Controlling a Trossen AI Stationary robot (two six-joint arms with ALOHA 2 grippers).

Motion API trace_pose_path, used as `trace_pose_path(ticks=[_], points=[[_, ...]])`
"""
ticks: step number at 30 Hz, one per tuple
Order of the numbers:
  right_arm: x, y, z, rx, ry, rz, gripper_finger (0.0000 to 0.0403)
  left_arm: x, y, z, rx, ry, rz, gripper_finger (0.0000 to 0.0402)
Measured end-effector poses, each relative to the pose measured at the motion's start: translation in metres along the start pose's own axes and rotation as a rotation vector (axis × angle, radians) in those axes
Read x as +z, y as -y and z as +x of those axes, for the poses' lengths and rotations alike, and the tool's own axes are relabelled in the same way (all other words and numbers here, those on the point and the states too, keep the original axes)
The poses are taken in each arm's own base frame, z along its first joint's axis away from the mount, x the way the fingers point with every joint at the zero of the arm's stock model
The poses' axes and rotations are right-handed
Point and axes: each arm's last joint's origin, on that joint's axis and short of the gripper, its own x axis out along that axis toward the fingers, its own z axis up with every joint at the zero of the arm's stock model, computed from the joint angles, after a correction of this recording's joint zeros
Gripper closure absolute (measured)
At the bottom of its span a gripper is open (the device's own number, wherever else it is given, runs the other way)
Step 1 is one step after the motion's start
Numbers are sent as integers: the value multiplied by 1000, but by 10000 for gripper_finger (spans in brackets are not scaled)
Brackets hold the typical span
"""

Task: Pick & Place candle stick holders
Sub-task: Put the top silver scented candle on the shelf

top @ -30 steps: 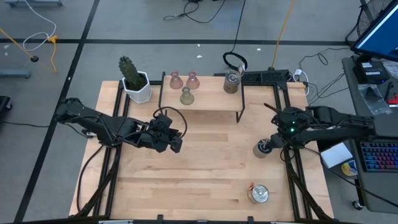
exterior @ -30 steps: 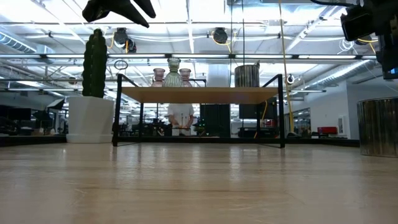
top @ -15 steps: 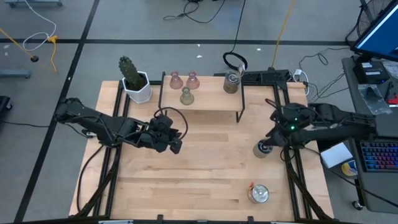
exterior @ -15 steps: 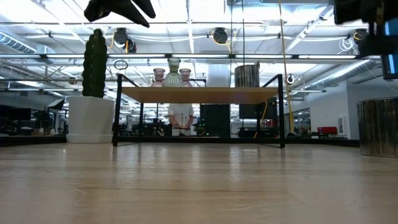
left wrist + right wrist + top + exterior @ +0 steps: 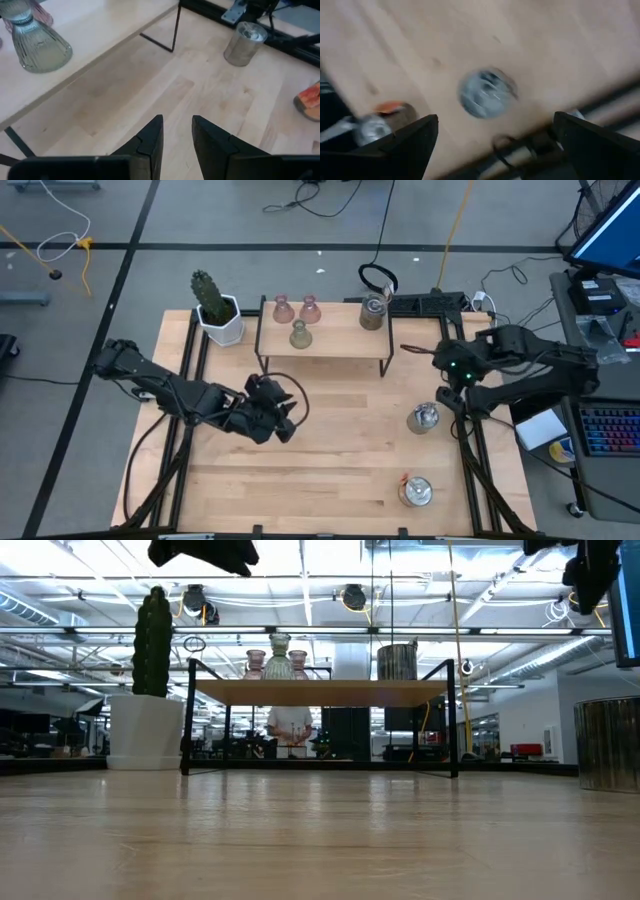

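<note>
Two pale pink holders (image 5: 283, 308) (image 5: 309, 308), an olive-green one (image 5: 300, 334) and a silver one (image 5: 373, 312) stand on a small wooden shelf (image 5: 340, 348). Another silver holder (image 5: 424, 417) stands upright on the table at the right. A third silver holder (image 5: 415, 491) is near the front edge. My right gripper (image 5: 449, 383) hangs wide open above and just beyond the table's silver holder (image 5: 487, 93), touching nothing. My left gripper (image 5: 279, 421) hovers in front of the shelf, its fingers (image 5: 150, 137) a narrow gap apart with nothing between them.
A cactus in a white pot (image 5: 216, 308) stands at the far left, beside the shelf. The shelf's black wire legs (image 5: 175, 27) rise from the table. An orange thing (image 5: 311, 100) lies by the near silver holder. Bare wood spreads across the table's middle and near left.
My right gripper, open throughout, has risen and drawn back toward the table's far right, away from the silver holder, which stays standing where it was. My left gripper has shifted a little toward the near edge and rolled about its own axis.
</note>
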Motion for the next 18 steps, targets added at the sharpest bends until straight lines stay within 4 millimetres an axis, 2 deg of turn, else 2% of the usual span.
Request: trace_pose_path(ticks=[5,9,18], points=[[6,-3,9,-24,-28,121,14,-6,3,1,13,15,-5,298],[1,1,21,-59,-65,212,14,-13,3,8,2,33,-15,298],[-23,20,63,-136,-194,408,14,-33,1,23,-46,56,-62,298]])
